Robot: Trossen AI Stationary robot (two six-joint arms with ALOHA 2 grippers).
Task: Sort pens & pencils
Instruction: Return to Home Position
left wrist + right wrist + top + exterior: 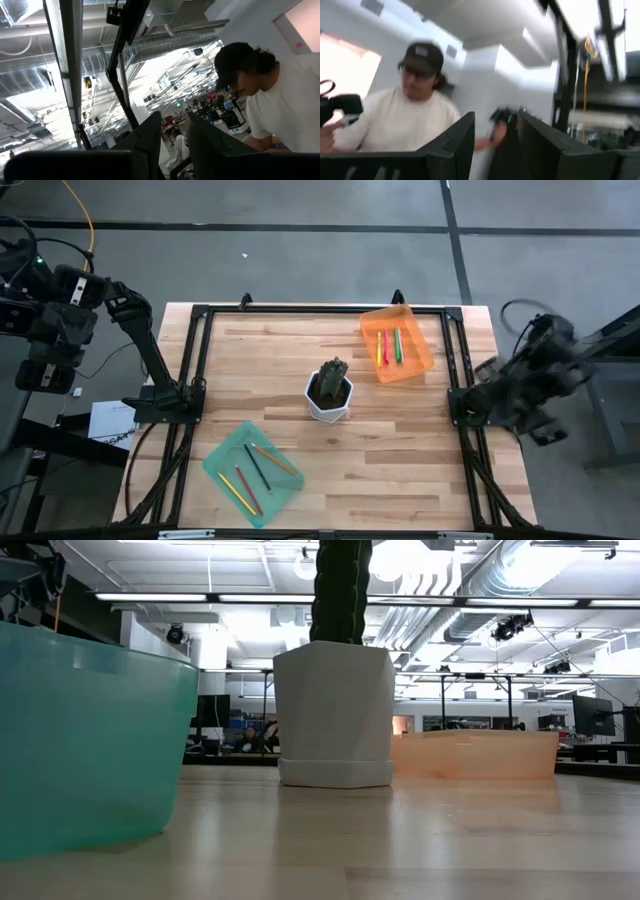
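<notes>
high view: pens (388, 345) in orange bin (415, 345), pencils (258, 468) in green bin (228, 455); sorting done, we judge, hence left jaws, right jaws off tabletop (400, 450), apart, empty.

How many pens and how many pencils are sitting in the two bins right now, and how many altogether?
Pens, in the orange bin: 3
Pencils, in the green bin: 4
Total: 7
</notes>
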